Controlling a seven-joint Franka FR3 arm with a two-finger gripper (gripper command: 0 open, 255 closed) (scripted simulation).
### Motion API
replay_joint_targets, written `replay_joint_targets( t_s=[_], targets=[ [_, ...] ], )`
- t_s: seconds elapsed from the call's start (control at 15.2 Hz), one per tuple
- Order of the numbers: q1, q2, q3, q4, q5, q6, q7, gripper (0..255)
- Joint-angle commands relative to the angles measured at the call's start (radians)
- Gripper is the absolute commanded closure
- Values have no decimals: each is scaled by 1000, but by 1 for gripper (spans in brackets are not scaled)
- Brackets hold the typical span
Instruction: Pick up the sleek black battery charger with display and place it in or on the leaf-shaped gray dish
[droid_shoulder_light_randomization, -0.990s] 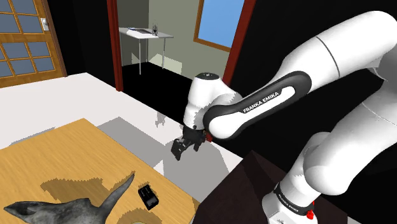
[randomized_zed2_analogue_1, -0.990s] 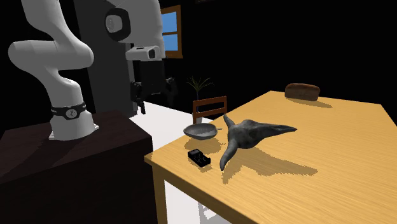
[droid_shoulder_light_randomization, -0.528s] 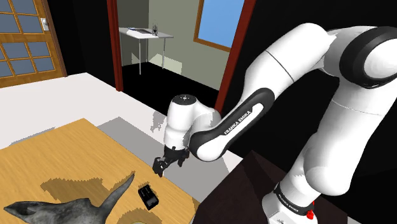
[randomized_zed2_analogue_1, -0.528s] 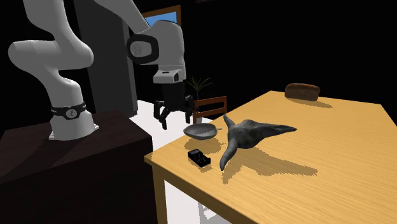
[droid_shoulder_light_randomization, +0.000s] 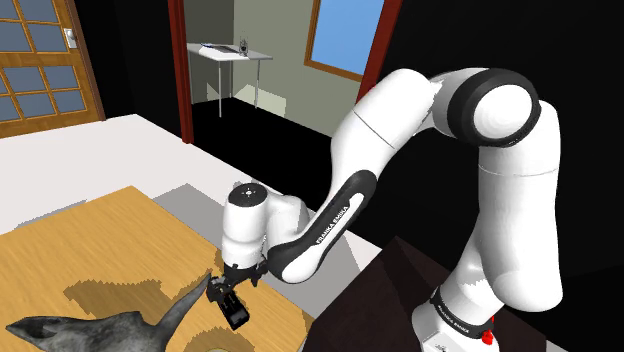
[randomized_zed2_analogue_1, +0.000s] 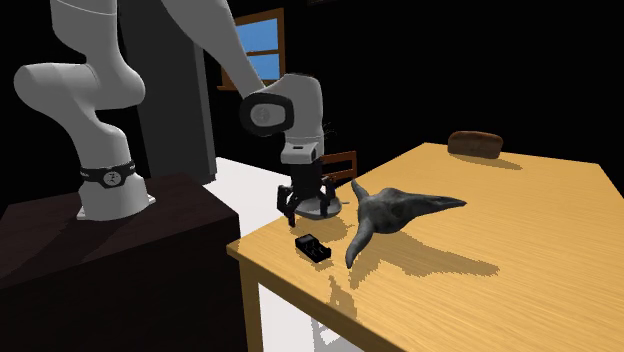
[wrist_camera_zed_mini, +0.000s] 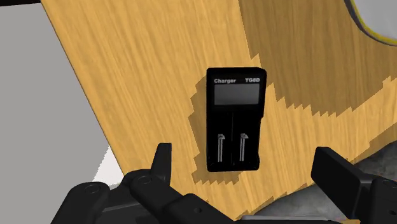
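Close by the charger (wrist_camera_zed_mini: 234, 119): leaf-shaped dish (randomized_zed2_analogue_1: 400, 208), grey bowl (randomized_zed2_analogue_1: 336, 208); claw (randomized_zed2_analogue_1: 305, 211) spread above.

**Three cameras, one shared corner**

The shoulder view sits high, beside and a little behind the stand (droid_shoulder_light_randomization: 395, 285). It looks down and leftward along the arm (droid_shoulder_light_randomization: 400, 120) onto the desk (droid_shoulder_light_randomization: 100, 230). The second exterior view stands lower and farther off at the desk's side, with the stand at its left and the desk top running off to its right. The wrist view looks down from close above, past its parted fingers (wrist_camera_zed_mini: 162, 162). All three share the desk corner where the charger (droid_shoulder_light_randomization: 235, 313) lies.
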Motion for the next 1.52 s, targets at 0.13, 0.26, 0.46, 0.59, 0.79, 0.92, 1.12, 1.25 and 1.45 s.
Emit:
replay_joint_targets(
  t_s=[0.13, 0.26, 0.46, 0.59, 0.79, 0.92, 1.12, 1.25, 1.45],
  targets=[
    [53, 91, -43, 70, -45, 19, 48, 0],
    [64, 117, -57, 80, -59, 35, 58, 0],
    [79, 156, -78, 97, -77, 59, 72, 0],
    [83, 164, -82, 100, -80, 63, 74, 0],
    [83, 164, -82, 100, -80, 63, 74, 0],
    [83, 164, -82, 100, -80, 63, 74, 0],
    [83, 164, -82, 100, -80, 63, 74, 255],
    [82, 163, -82, 99, -80, 64, 74, 255],
    [82, 162, -82, 97, -81, 64, 75, 255]
  ],
)
